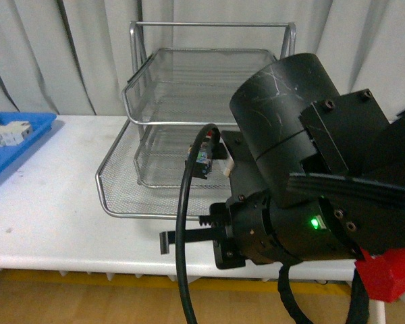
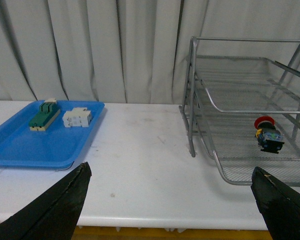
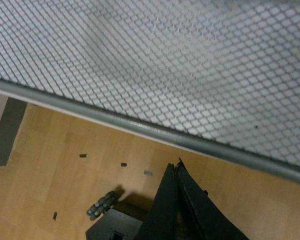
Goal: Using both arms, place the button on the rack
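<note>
1. A silver two-tier wire-mesh rack [image 1: 189, 135] stands on a white table [image 1: 47, 216] in front of pale grey curtains [image 2: 90, 50]; everything below is placed relative to this rack.
2. The button [image 2: 268, 134], with a red mushroom cap on a dark body with blue and yellow detail, lies on the mesh of the rack's lowest tier, well back from that tier's front rim.
3. A flat blue tray [image 2: 20, 150] sits on the table well apart from the rack, on the robot's left. It holds a green-and-cream component [image 2: 44, 116] and, just beside it, a white terminal block [image 2: 77, 117].
4. In the front view the bulky black right arm [image 1: 304, 182], showing a green light and a red trim piece, fills the space before the rack's right half and hides much of the lower tier. A black cable [image 1: 183, 223] loops in front of the rack.
5. Only the left wrist view shows the button clearly. There the left gripper [image 2: 172, 200] has its two black fingertips [image 2: 55, 210] spread wide apart, holding nothing, on the near side of the table from the rack.
6. Only the right wrist view shows the mesh of the rack from close by, with wooden floor [image 3: 65, 165] beyond its rim; the right gripper [image 3: 176, 172] has its black fingers pressed together, with nothing visible between them.
7. No writing or label can be read in any view.
</note>
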### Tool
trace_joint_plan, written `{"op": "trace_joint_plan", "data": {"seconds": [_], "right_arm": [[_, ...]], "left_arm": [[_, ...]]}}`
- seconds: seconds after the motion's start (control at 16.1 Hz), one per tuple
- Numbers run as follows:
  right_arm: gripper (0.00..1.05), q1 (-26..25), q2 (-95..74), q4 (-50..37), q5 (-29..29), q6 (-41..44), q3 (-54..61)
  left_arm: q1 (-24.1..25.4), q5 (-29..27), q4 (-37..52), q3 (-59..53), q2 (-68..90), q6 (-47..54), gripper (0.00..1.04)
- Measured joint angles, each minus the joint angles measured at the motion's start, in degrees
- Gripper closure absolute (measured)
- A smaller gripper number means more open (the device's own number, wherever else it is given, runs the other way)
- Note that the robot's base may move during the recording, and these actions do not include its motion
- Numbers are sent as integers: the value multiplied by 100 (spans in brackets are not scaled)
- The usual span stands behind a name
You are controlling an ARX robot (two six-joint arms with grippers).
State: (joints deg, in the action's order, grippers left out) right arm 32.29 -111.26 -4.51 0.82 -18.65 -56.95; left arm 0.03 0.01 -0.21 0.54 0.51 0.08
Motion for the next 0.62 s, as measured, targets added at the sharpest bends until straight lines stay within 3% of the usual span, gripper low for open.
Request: {"op": "trace_joint_plan", "data": {"seconds": [0.62], "right_arm": [[103,-365,-356,297,-306,210,-684]], "left_arm": [[0,0,0,0,0,0,7]]}}
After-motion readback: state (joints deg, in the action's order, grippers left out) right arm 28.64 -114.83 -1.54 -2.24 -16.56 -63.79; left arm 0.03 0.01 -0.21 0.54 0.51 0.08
